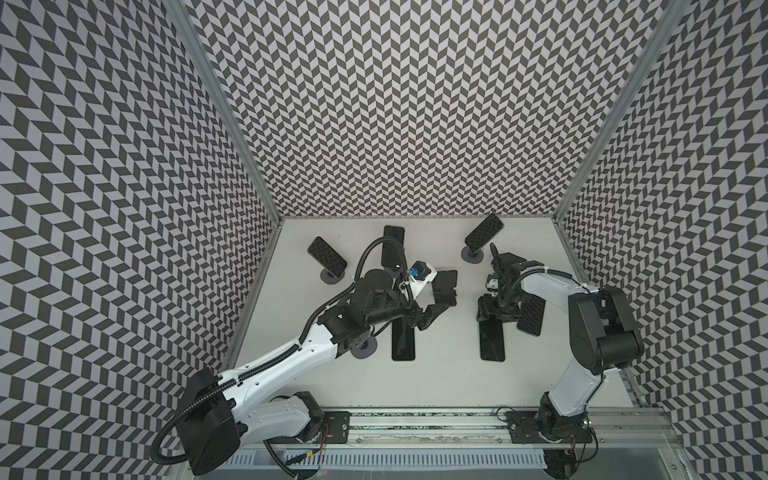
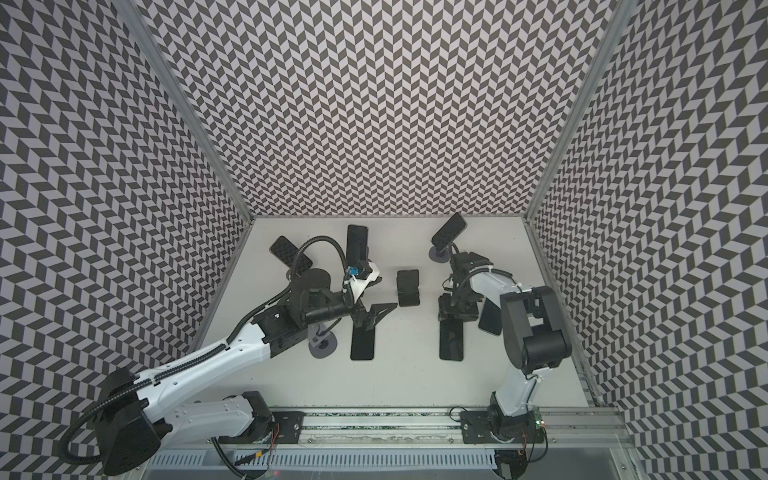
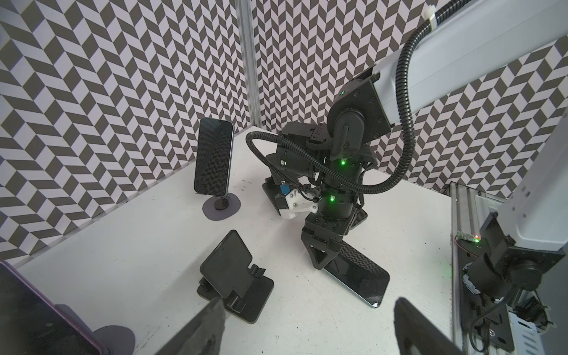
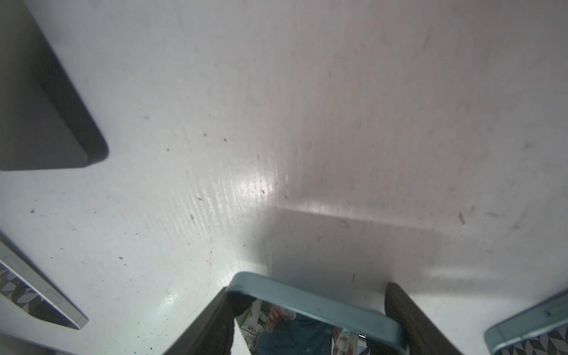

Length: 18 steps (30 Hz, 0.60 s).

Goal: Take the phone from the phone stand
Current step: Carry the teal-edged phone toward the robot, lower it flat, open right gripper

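chevron walls box in a white counter (image 1: 449,382) strewn with phones and stands. from above, a good deal is covered. the right arm cuts across a patterned phone (image 1: 532,318) lying beside it. the left arm hides the far end of a second phone (image 1: 403,345) and most of a round stand base (image 1: 363,352). the right wrist view is blurred up close and catches only corners of things at its edges.

the phone (image 1: 492,343) lies lengthwise on the counter, right of the middle, with its far end under the right gripper (image 1: 492,321). whether that end is raised a little, i cannot tell. the left gripper (image 1: 430,316) hangs well apart from it, spread wide and holding nothing. a black stand (image 1: 444,286) sits between the two grippers, a little farther back.

only the right wrist view shows the grip itself: the phone's pale blue end (image 4: 307,299) sits between the right gripper's (image 4: 309,289) two fingers, one against each long edge. the left wrist view shows the black stand's (image 3: 236,282) tilted plate and front lip, which from above read as a dark rectangle. it also shows a propped phone (image 3: 213,163) whole at the back.
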### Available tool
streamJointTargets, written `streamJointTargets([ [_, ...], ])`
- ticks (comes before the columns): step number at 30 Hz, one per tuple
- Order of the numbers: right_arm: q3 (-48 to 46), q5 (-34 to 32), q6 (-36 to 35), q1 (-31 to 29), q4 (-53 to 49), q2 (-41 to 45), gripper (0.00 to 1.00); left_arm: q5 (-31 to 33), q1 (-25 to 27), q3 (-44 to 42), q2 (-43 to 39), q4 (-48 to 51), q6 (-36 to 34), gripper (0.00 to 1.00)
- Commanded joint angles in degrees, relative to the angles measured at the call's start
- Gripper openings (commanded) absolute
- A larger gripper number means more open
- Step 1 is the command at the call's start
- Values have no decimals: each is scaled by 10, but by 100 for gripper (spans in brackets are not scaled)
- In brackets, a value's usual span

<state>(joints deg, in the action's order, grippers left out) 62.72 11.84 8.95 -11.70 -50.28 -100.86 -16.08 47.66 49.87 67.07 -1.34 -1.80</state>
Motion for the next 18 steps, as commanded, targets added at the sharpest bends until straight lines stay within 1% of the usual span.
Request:
streamJointTargets([
  [1, 16, -7, -11, 3, 16, -9, 48, 6, 3, 23, 1, 6, -10, 86],
  [12, 16, -21, -13, 3, 14, -26, 49, 9, 3, 20, 0, 8, -11, 86],
  [16, 16, -27, -12, 3, 13, -29, 52, 10, 3, 21, -1, 9, -10, 86],
  [18, 18, -33, -9, 4, 12, -29, 55, 10, 4, 22, 0, 9, -12, 86],
])
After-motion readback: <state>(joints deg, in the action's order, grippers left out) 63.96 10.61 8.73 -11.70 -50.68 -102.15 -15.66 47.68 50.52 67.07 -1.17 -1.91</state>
